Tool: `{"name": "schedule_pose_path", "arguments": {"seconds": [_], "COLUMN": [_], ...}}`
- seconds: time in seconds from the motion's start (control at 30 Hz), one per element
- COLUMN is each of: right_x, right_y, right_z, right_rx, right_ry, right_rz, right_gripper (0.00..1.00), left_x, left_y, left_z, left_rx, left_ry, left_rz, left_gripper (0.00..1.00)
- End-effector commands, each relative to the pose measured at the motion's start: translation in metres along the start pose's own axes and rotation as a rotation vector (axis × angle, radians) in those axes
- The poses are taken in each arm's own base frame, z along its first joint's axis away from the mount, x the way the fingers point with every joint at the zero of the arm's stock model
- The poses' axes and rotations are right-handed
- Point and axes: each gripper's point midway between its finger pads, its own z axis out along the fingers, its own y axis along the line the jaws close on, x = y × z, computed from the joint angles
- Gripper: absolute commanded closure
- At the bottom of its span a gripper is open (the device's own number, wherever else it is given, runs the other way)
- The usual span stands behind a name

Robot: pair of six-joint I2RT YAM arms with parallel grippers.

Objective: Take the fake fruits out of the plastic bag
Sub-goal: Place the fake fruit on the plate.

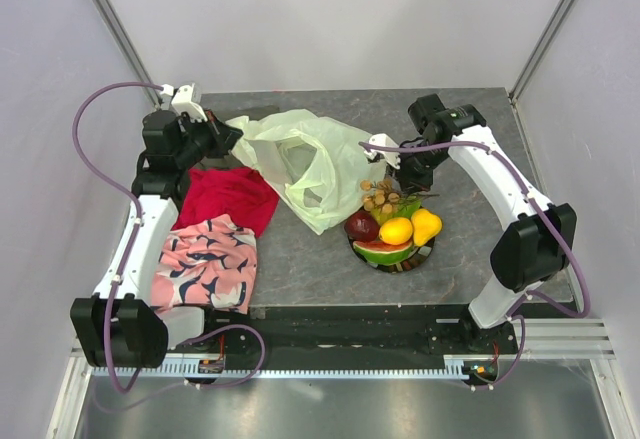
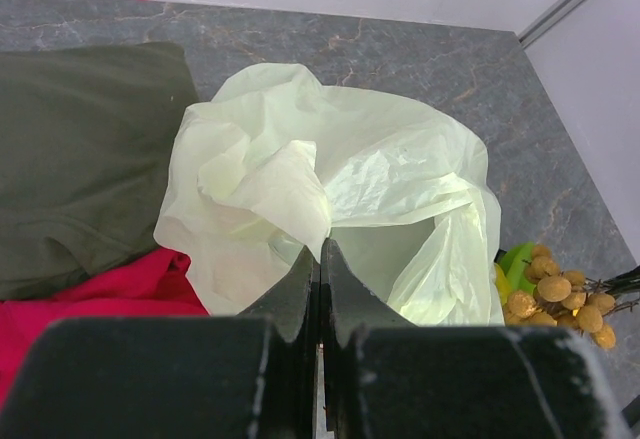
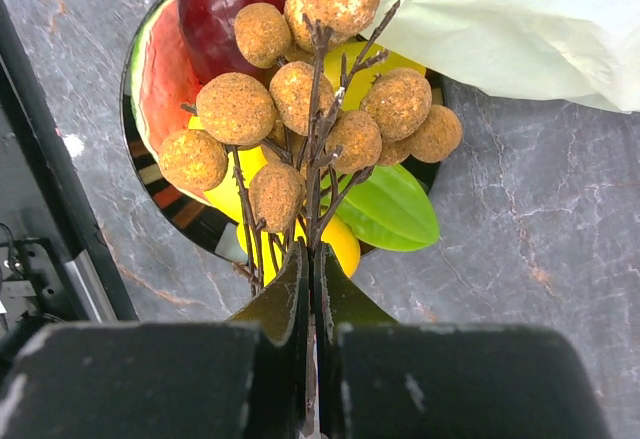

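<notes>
Red cloth (image 1: 232, 195) touching pink patterned cloth (image 1: 205, 264); dark olive cloth (image 2: 80, 149) beside.

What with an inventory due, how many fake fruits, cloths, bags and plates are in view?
Fake fruits: 6 (apple, watermelon slice, lemon, pear, green piece, longan bunch)
Cloths: 3 (red cloth, pink patterned cloth, dark olive cloth)
Plastic bag: 1
Plate: 1
Total: 11
</notes>
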Motion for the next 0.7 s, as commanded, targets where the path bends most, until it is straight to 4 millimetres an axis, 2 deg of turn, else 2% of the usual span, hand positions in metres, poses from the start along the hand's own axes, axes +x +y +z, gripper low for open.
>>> {"name": "schedule_pose_path", "arguments": {"seconds": [0.0, 0.13, 0.3, 0.37, 0.47, 0.63, 0.67], "right_x": [-0.002, -0.006, 0.001, 0.004, 0.009, 0.015, 0.015], "right_y": [-0.003, -0.009, -0.009, -0.008, -0.006, -0.001, -0.001], "right_z": [-0.005, -0.002, 0.004, 0.006, 0.008, 0.008, 0.008], "right_rx": [0.029, 0.058, 0.059, 0.057, 0.053, 0.046, 0.045], "right_ry": [-0.016, -0.036, -0.021, -0.012, -0.001, 0.018, 0.02], "right_rz": [-0.062, -0.076, -0.079, -0.081, -0.086, -0.085, -0.084], "right_gripper": [1.0, 1.0, 0.97, 0.91, 0.87, 0.62, 0.6], "left_x": [-0.011, -0.012, -0.01, -0.011, -0.01, -0.009, -0.01], "left_y": [-0.007, -0.006, -0.005, -0.006, -0.006, -0.006, -0.006], "left_z": [0.0, 0.0, 0.001, 0.001, 0.002, 0.004, 0.004], "left_rx": [0.03, 0.028, 0.027, 0.029, 0.03, 0.033, 0.035], "left_ry": [-0.034, -0.035, -0.03, -0.032, -0.03, -0.024, -0.025], "left_rz": [-0.011, -0.01, -0.011, -0.011, -0.014, -0.02, -0.019], "left_gripper": [0.98, 0.98, 0.98, 0.98, 0.98, 0.98, 0.98]}}
